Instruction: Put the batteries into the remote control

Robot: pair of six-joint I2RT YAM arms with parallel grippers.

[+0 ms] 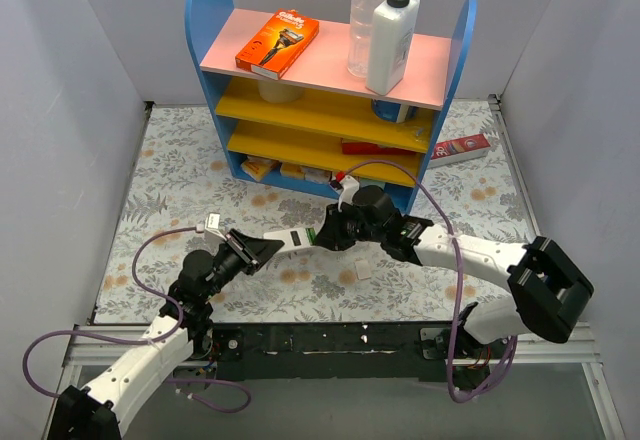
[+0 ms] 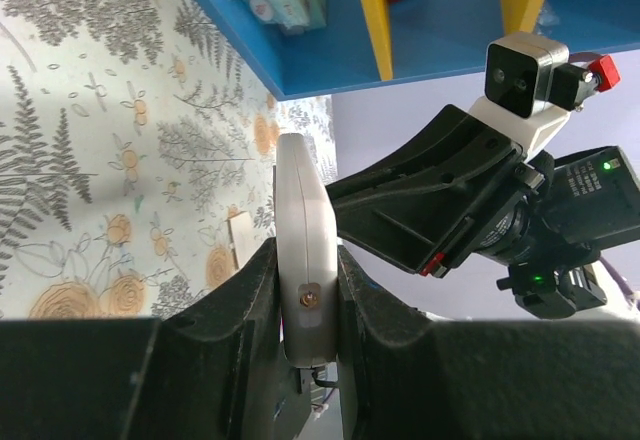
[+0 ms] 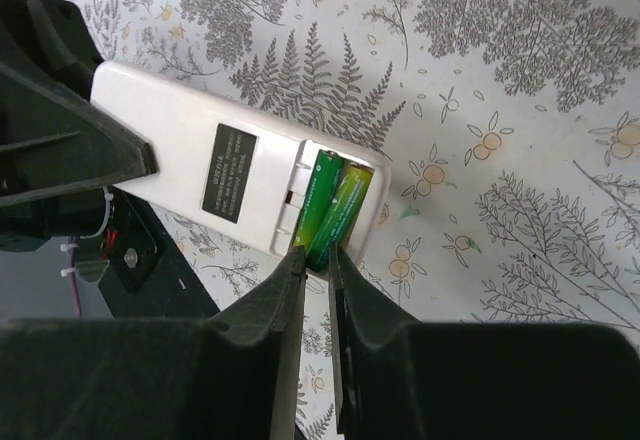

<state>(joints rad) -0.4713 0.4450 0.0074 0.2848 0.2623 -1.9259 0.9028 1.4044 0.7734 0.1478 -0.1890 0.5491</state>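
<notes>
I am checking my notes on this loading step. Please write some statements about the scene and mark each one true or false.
1. The left tool clamps the remote control by one end. True.
2. The remote control holds no cells yet. False: two green batteries lie side by side in its open back.
3. The right tool is far away from the remote control. False: its fingertips are right at the near end of the batteries.
4. An orange razor pack lies on the top shelf. True.
</notes>
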